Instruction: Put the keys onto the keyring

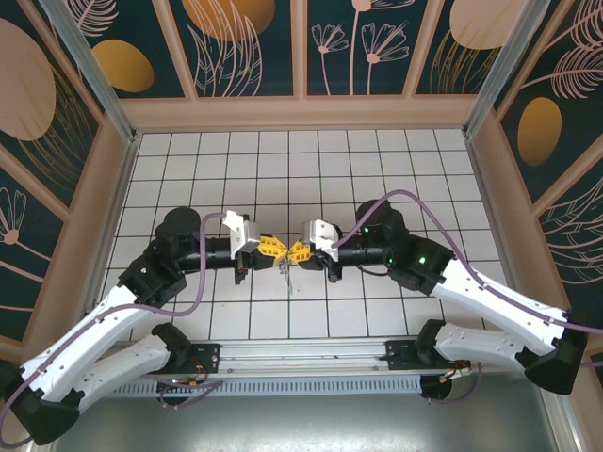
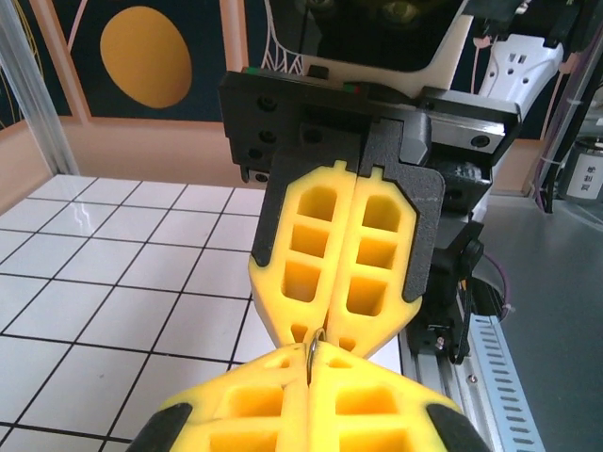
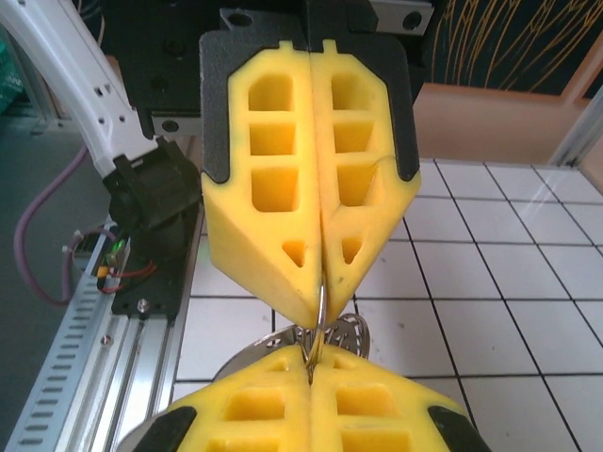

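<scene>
My two grippers meet tip to tip above the tiled floor (image 1: 377, 169). The left gripper (image 1: 280, 250) comes in from the left and the right gripper (image 1: 293, 252) from the right. Both are shut on the keyring (image 3: 322, 306), a thin silvery wire loop standing on edge between the yellow fingertips. In the left wrist view the keyring (image 2: 317, 350) pokes up from my left gripper (image 2: 312, 377) into the right gripper (image 2: 325, 331). Silvery keys (image 3: 353, 330) with perforated round heads hang just behind and below the ring, partly hidden by my right gripper (image 3: 311, 365). Whether they are threaded on the ring I cannot tell.
A grey aluminium rail (image 1: 301, 356) runs along the near edge under the arms. Peach wall panels (image 1: 301, 111) enclose the floor on three sides. A purple cable (image 1: 203, 273) loops off each arm.
</scene>
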Robot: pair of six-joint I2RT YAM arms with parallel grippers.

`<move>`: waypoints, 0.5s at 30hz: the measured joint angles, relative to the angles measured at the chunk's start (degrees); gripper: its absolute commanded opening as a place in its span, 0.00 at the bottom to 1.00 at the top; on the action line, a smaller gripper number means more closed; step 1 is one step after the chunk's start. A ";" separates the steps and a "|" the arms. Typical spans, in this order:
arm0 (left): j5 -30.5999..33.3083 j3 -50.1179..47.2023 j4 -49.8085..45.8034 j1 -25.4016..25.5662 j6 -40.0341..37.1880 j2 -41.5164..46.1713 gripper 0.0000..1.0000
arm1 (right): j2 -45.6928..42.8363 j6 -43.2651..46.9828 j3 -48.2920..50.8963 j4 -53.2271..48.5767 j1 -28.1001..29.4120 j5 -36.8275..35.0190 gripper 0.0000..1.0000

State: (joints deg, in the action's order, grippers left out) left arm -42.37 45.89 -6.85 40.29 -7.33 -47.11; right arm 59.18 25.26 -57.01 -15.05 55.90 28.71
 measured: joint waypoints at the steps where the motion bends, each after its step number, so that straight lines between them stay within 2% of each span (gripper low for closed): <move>1: 0.00 0.00 -0.04 -0.04 0.00 -0.04 0.00 | 0.46 0.17 -0.76 -1.05 0.00 -0.20 0.00; 6: 0.37 -1.84 2.93 -0.26 0.96 1.53 0.00 | 2.01 1.03 -3.80 -4.39 0.09 -0.72 0.00; 9: 0.37 -6.05 8.57 -0.26 3.80 4.44 0.00 | 1.95 1.03 -3.80 -4.20 0.52 -0.28 0.11; 12: 0.22 -9.11 14.05 -0.22 6.82 5.88 0.00 | 1.29 0.85 -3.02 -2.73 0.70 -0.13 0.16; 13: 0.22 -9.75 15.32 -0.22 7.72 6.01 0.00 | 0.76 0.59 -2.56 -2.43 0.70 -0.13 0.16; 15: -0.13 -10.64 17.90 -0.22 9.25 5.99 0.00 | -0.33 0.13 -1.57 -1.49 0.70 -0.15 0.08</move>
State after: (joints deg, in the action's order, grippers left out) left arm -42.50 35.24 11.05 40.07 1.91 -41.12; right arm 58.85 25.39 -58.59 -16.53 56.60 28.56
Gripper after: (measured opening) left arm 0.043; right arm 0.135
